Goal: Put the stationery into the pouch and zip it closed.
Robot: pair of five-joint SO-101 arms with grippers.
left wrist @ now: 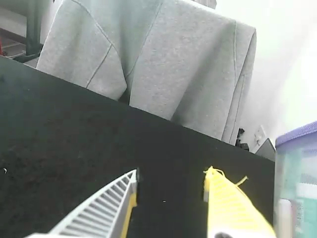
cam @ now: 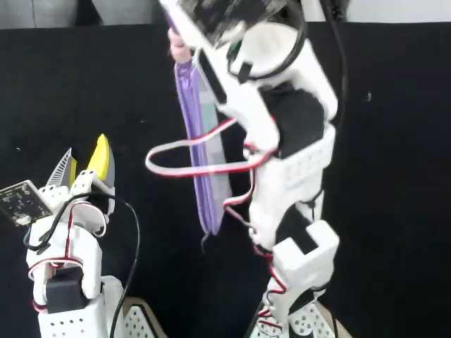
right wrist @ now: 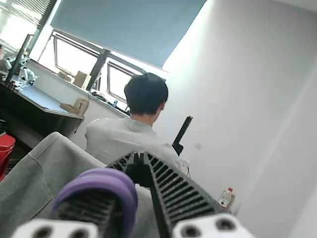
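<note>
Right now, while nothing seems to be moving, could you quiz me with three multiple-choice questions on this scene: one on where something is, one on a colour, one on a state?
1. Where is the pouch relative to the table?
A. Lying flat on it
B. Hanging above it from the right gripper
C. Underneath it

2. What colour is the pouch's edge?
A. Purple
B. Red
C. Green

3. What state is the left gripper in?
A. Shut on a pen
B. Open, holding nothing
C. Shut on the pouch

Answers:
1. B: the high view shows the pouch dangling edge-down from the raised arm.
2. A: a purple band runs down its long side.
3. B: its two fingers stand apart with only table between them.
</note>
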